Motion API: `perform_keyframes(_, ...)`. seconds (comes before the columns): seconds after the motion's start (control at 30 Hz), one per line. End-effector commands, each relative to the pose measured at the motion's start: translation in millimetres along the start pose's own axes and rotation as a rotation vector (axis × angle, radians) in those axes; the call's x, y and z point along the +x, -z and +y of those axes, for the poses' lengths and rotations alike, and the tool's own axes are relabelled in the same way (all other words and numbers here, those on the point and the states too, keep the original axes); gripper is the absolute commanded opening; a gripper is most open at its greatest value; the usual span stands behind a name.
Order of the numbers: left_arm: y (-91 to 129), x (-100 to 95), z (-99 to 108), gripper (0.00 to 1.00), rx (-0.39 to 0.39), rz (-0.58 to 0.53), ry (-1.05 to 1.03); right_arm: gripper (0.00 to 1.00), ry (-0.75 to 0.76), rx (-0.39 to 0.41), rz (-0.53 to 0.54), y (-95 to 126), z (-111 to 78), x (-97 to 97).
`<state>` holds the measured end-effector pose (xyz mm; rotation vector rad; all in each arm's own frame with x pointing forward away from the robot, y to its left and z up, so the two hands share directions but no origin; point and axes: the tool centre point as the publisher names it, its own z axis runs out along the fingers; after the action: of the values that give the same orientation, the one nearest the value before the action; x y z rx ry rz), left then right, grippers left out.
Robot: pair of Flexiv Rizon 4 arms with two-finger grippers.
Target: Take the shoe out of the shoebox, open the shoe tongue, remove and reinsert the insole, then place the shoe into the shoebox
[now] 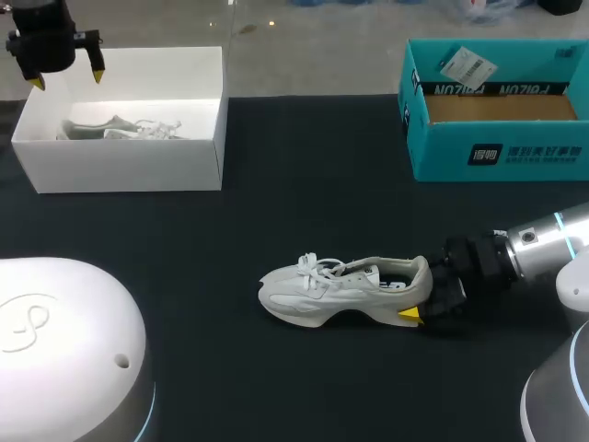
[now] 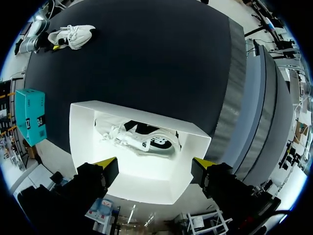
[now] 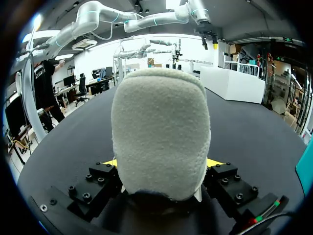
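white shoe (image 1: 345, 287) | white box (image 1: 129, 166) | teal box (image 1: 497, 152) | black table (image 1: 304, 212) | yellow fingers (image 1: 409, 315)

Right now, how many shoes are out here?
2. One white shoe lies on the black table, its heel clamped by the right fingers; a second shoe lies inside the white box below the left fingers. The teal box hides part of its floor.

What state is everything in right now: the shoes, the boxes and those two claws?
shoe on table: standing on its sole, laced, gripped at the heel.
white box: open, no lid on it, one shoe inside.
shoe in box: lying on its side.
teal box: open, no shoe visible inside.
left gripper: open, empty, above the white box.
right gripper: shut on the heel of the shoe on table.
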<state>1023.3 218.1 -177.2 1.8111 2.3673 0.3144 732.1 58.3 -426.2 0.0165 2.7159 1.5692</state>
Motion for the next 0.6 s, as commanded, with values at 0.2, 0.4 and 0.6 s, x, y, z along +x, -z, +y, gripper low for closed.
perform_keyframes(0.2,18,-43.6,-28,1.0,-0.081,0.03,0.0,0.0,0.0,0.002,-0.003,-4,-0.8,-1.1)
perform_keyframes(0.4,27,-58.2,-39,1.0,-0.103,-0.013,0.019,0.0,0.0,0.002,-0.003,-4,-0.8,-1.1)
perform_keyframes(0.6,30,-65.7,-45,1.0,-0.081,-0.021,0.004,0.0,0.0,0.002,-0.003,-4,-0.8,-1.1)
